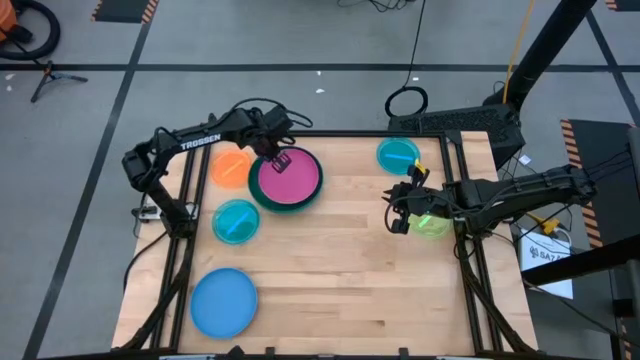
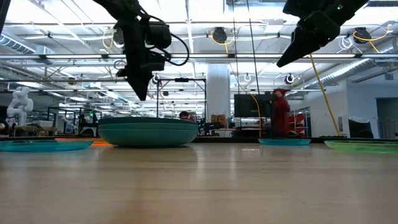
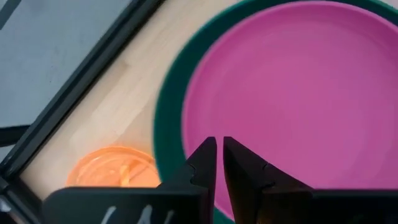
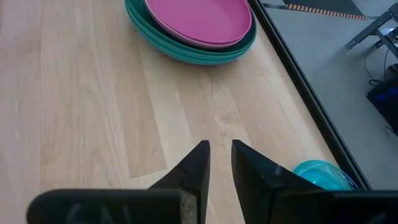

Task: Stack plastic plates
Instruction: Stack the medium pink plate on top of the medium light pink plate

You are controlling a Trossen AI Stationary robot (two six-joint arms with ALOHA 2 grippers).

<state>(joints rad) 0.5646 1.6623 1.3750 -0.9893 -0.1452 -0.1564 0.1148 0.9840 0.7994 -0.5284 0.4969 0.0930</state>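
Note:
A magenta plate point(image 1: 290, 176) lies on top of stacked teal and dark green plates point(image 1: 262, 192) near the table's far left; the stack point(image 2: 148, 132) rests flat on the wood. My left gripper point(image 1: 275, 155) hovers above the magenta plate's point(image 3: 292, 93) far-left rim, fingers shut and empty, clear of the stack in the low view point(image 2: 140, 93). My right gripper point(image 1: 400, 208) hangs above bare wood at the table's right, beside a lime plate point(image 1: 432, 224). Its fingers point(image 4: 220, 149) stand a little apart and hold nothing.
Single plates lie flat on the table: orange point(image 1: 230, 167) left of the stack, cyan point(image 1: 236, 220) nearer, large blue point(image 1: 224, 302) at the near left, another cyan point(image 1: 398, 155) at the far right. A dark frame rail point(image 1: 180, 215) borders each side. Bare wood fills the middle.

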